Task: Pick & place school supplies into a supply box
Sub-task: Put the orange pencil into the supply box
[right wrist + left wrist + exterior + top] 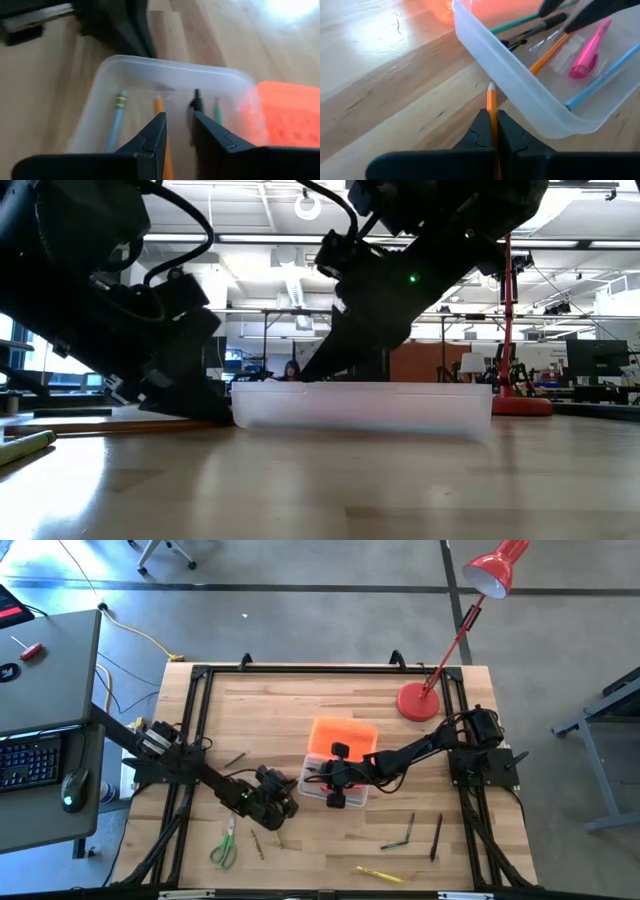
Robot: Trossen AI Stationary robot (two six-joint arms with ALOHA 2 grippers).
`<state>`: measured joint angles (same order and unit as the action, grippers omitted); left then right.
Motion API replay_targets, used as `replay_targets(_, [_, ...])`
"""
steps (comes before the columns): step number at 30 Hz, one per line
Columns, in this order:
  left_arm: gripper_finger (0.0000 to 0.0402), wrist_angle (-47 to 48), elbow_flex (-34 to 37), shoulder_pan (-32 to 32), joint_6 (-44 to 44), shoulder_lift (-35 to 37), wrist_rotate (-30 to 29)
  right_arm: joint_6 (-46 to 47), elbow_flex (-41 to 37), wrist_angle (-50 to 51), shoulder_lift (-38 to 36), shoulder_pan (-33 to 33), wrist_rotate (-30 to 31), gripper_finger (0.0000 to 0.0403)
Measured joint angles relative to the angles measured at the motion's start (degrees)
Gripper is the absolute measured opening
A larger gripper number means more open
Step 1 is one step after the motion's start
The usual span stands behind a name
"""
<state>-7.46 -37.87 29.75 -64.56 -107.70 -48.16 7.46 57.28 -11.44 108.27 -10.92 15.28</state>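
Now, an orange pencil point(491, 107) is pinched in the left tool point(492, 131), whose fingers are closed tight on its shaft, tip pointing straight ahead at the near wall of the supply box point(520, 90). The tip is seen just beside that wall and below its rim, so the pencil's long axis runs into the side of the box, not over it. A lift is judged to be needed before anything can be dropped inside.

Over the box itself, the right tool point(176, 131) is held with a narrow gap between its fingers and nothing gripped. Below it, a blue pencil point(116, 120), an orange one point(159, 107), a black pen point(196, 105) and a green one point(217, 111) are already lying lengthwise in the tray.

From overhead, the left tool point(268, 792) is found just left of the box point(338, 780), the right tool point(335, 772) above it, so the room over the opening is shared and crowding looks likely. The orange lid point(343, 736) lies touching the box's far side. On the open bench point(300, 700), green-handled scissors point(224, 844), two dark pens point(420, 832) and a yellow pencil point(380, 873) are waiting.
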Motion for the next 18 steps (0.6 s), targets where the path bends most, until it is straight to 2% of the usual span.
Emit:
replay_targets(5, [0.0031, 7.44, 0.61, 0.03, 4.49, 9.20, 2.64, 0.20, 0.00, 0.11, -1.28, -0.17, -2.33, 0.0074])
replay_targets(11, [0.0027, 18.03, 0.37, 0.10, 4.96, 22.11, 0.53, -0.74, 0.00, 3.33, -7.90, -1.02, 1.68, 0.0074])
replay_targets(15, [0.0031, 15.92, 0.26, 0.14, 11.35, 28.49, -2.41, 0.07, 0.04, 7.95, -13.43, -2.19, 3.77, 0.0074])
replay_targets(18, [0.0034, 8.09, 0.22, -0.15, 21.57, 30.47, -2.72, 0.08, 0.04, 11.19, -16.47, -3.07, 3.71, 0.0074])
